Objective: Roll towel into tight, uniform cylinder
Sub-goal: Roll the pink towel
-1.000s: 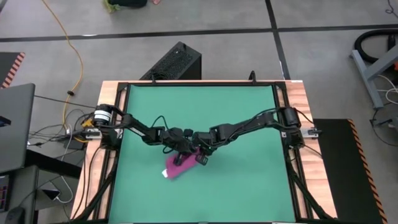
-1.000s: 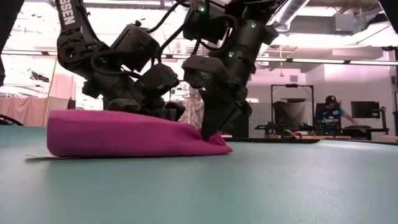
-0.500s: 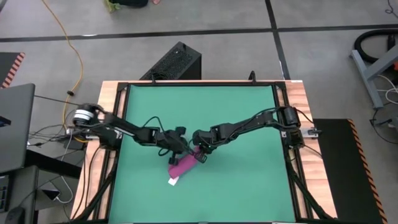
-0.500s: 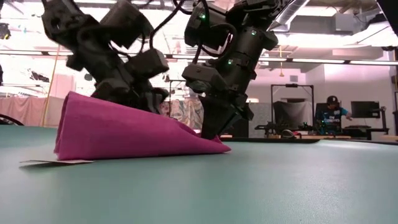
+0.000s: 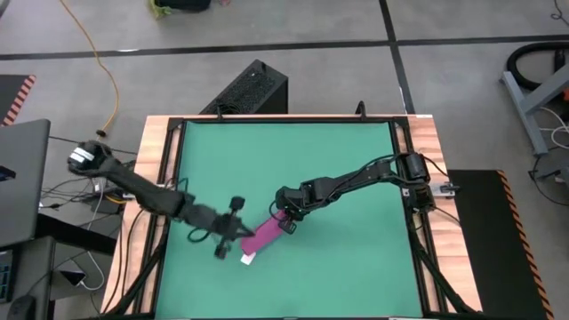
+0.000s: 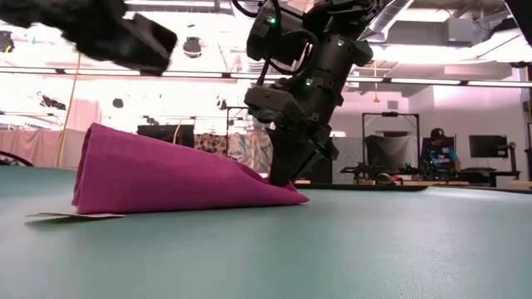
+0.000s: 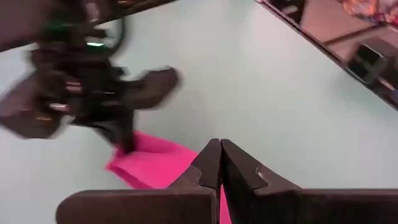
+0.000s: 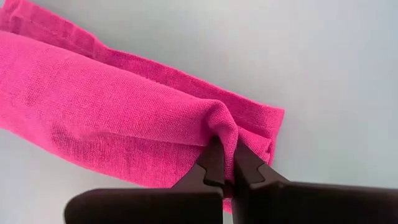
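The towel (image 5: 264, 234) lies on the green mat (image 5: 356, 178) as a rough, half-formed roll, near the middle of the table's front half, and its long axis runs on a diagonal: one end points up toward my right arm, the other down toward the front-left, where the small white tag (image 5: 246, 259) sticks out flat on the mat. My right gripper (image 5: 286, 220) sits right on the upper end of that axis, so it is by far the nearer of my two. Its fingers are pressed together with a fold of the pink cloth pinched between the tips; in the right wrist view the fabric bunches up around them, and from table height that end is pinned low against the mat while the other end stands taller and looser, so the roll looks more like a cone than a cylinder. My left gripper (image 5: 233, 233) hangs just beside the tagged end, lifted clear of the cloth, with its fingers closed on nothing. I judge the next move turns on that free, tall end: it lies straight ahead of my left gripper, and it needs tucking down and tightening to match the end I am holding.
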You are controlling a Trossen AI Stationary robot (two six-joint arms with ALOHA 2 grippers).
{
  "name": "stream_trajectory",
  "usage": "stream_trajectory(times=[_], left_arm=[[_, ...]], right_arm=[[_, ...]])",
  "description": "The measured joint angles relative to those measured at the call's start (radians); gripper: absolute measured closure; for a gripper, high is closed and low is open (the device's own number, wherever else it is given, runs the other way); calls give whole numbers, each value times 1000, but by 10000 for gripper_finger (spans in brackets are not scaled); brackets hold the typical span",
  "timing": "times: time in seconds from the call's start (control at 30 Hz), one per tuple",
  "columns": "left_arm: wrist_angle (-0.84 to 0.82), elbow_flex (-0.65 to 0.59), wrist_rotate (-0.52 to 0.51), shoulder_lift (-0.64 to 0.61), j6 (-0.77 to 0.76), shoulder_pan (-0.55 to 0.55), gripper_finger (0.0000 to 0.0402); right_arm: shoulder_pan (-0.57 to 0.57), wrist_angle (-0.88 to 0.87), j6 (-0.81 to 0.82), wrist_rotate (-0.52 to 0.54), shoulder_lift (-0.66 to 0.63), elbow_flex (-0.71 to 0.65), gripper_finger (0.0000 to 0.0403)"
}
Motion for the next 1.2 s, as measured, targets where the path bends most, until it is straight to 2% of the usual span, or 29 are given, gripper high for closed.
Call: stream_trajectory(times=[0.17, 0.4, 0.6, 0.8, 1.2], left_arm=[[103, -29, -107, 110, 41, -115, 401], [118, 0, -176, 269, -29, -127, 401], [48, 0, -199, 322, -161, -146, 401], [53, 0, -236, 334, -203, -179, 402], [76, -26, -254, 334, -233, -178, 401]], right_arm=[[0, -7, 0, -2, 0, 0, 390], [0, -12, 7, -14, 0, 0, 390], [2, -28, 8, -14, 0, 0, 390], [5, -39, 3, -14, 0, 0, 389], [23, -51, 0, 61, -26, -3, 308]])
